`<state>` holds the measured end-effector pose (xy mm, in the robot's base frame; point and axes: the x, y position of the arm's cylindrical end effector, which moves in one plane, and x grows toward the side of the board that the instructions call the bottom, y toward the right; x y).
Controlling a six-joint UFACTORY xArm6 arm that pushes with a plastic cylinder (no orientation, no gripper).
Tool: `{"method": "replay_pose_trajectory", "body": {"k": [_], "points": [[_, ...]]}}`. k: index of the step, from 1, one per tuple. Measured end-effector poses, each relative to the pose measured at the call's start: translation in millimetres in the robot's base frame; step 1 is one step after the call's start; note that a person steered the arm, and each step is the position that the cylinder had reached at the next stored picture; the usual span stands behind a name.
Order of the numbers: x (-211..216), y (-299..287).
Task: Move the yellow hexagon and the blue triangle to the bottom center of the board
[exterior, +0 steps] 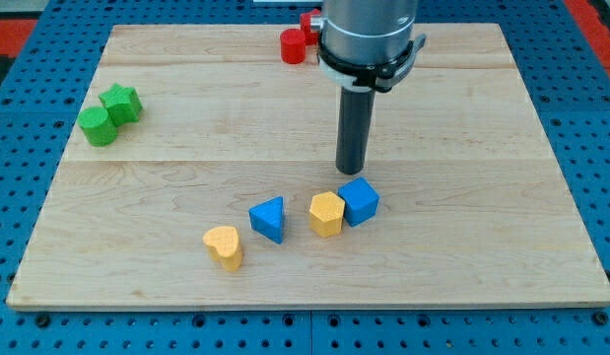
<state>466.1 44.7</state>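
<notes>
The yellow hexagon (326, 214) lies low on the board, a little right of centre, touching a blue cube (360, 201) on its right. The blue triangle (269, 218) lies just left of the hexagon, a small gap between them. A yellow heart (224, 247) lies lower left of the triangle. My tip (351, 171) stands just above the blue cube and the hexagon, close to the cube's upper edge; I cannot tell if it touches.
A green cylinder (98, 125) and a green star (121, 103) sit at the view's upper left. A red cylinder (293, 46) and another red block (309, 21) sit at the top edge, beside the arm's body. The wooden board (482, 148) lies on a blue pegboard.
</notes>
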Motion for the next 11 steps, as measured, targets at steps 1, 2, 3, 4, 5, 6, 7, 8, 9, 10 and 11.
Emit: {"method": "replay_pose_trajectory", "body": {"k": [1, 2, 3, 4, 5, 6, 7, 8, 9, 10, 11], "points": [[35.4, 0.0], [45.3, -16.1], [8.1, -18.7], [31.0, -43.1], [72.5, -43.5], [51.1, -57.1], [26.4, -79.6], [23.3, -108.8], [10.2, -139.8], [35.9, -127.8], [68.0, -114.5]]}}
